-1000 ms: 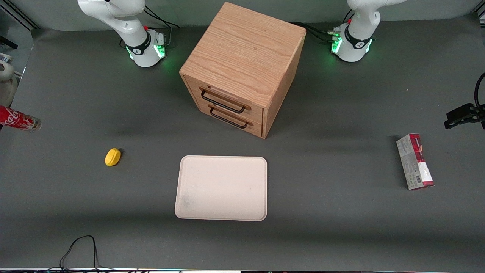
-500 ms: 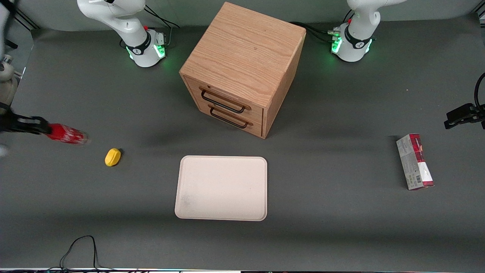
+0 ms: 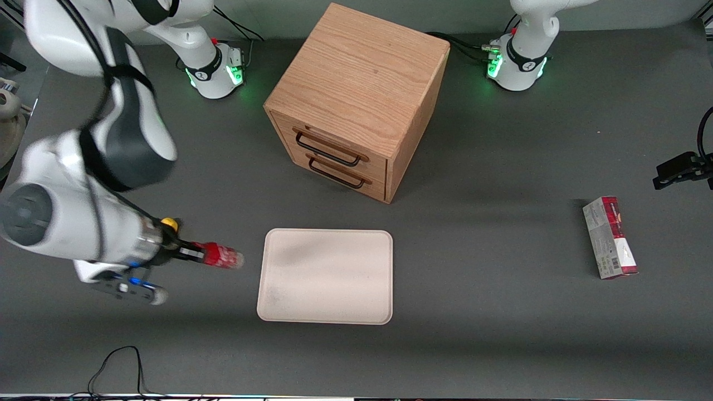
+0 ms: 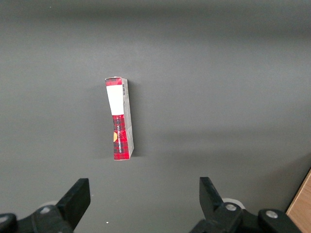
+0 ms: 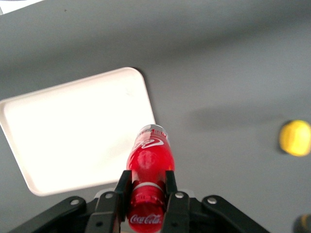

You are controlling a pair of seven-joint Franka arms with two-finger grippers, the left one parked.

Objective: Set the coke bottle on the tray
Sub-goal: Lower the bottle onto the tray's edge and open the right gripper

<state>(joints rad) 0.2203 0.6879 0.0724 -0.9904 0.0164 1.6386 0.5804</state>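
The end effector (image 3: 192, 253) is pinching the coke bottle (image 3: 221, 258) near its capped end, one finger (image 5: 121, 191) on each side of the body; the bottle is carried upright above the worktop (image 3: 501, 334), its silvery base pointing down. In the right wrist view the bottle (image 5: 148, 167) projects out from the end effector (image 5: 146, 194) with its base over the rim of the tray (image 5: 73, 136); from the front it appears just beside the tray's short edge toward the working arm's end, so whether it overlaps the tray cannot be told. The tray lies flat on the worktop, nothing on it. A yellow lump (image 3: 169, 224) shows partly hidden next to the arm's wrist, slightly farther from the front camera than the bottle. A wooden drawer cabinet (image 3: 356, 100) stands farther from the camera than the tray, both drawers closed. A red-and-grey carton (image 3: 609, 237) lies toward the parked arm's end.
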